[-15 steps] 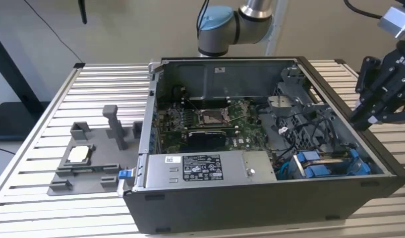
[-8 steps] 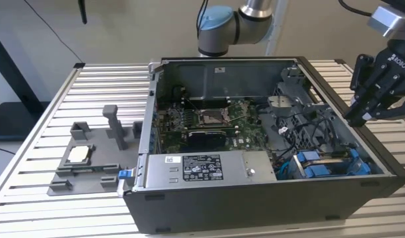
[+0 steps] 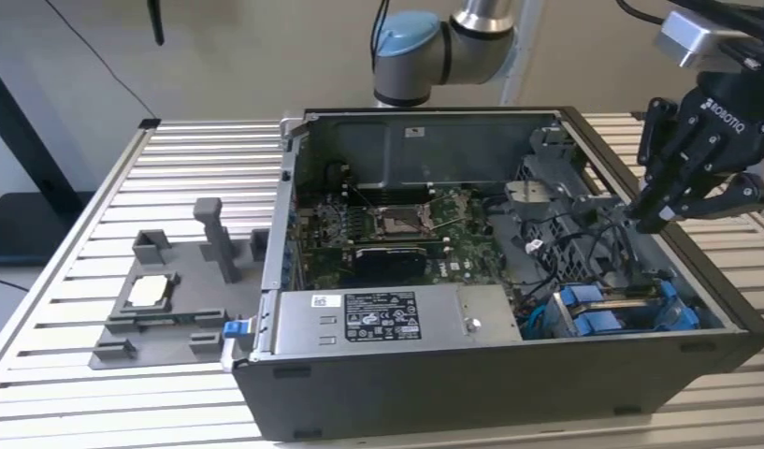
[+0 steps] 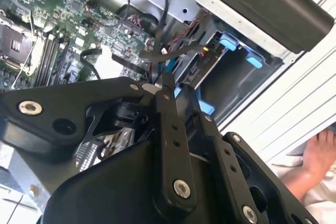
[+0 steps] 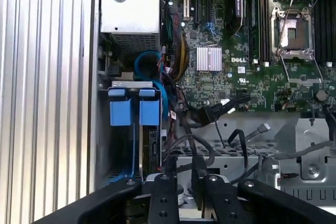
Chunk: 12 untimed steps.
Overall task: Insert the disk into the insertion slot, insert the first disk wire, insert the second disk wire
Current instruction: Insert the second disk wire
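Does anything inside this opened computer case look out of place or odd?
Yes: two black cables lie loose over the grey metal bracket, their connector ends plugged into nothing. A person's hand lies beside the dark grey computer case.

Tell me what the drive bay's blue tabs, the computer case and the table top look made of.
Blue tabs: likely moulded plastic, even matte colour, rounded edges.
Computer case: probably painted sheet metal, dark matte outside, bare grey folded panels inside.
Table top: seemingly aluminium, pale silvery ribbed slats with soft sheen.
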Motion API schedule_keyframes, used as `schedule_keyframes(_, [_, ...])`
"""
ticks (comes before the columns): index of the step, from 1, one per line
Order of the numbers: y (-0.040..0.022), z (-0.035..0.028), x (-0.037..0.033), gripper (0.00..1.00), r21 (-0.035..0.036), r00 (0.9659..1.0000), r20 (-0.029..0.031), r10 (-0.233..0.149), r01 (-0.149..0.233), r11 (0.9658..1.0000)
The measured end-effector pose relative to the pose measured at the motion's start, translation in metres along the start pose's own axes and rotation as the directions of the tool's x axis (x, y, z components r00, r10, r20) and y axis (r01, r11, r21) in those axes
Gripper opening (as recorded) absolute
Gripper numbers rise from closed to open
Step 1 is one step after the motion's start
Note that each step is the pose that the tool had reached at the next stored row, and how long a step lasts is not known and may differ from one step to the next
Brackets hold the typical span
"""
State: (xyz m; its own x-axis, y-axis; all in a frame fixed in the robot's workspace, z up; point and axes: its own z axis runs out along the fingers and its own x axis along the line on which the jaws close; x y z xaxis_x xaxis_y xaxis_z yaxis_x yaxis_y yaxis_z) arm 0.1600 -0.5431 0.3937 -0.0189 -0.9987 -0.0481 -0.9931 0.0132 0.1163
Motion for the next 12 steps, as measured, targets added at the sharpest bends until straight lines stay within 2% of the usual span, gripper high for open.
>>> schedule_keyframes(4, [0.0086,0.0008,-0.0035,0.27,0.0147,1.0,0.0001,-0.001,0.001,0.9999])
schedule_keyframes(12, [0.0208,0.0013,-0.0141,0.27,0.0578,1.0,0.0007,-0.003,0.003,0.9983])
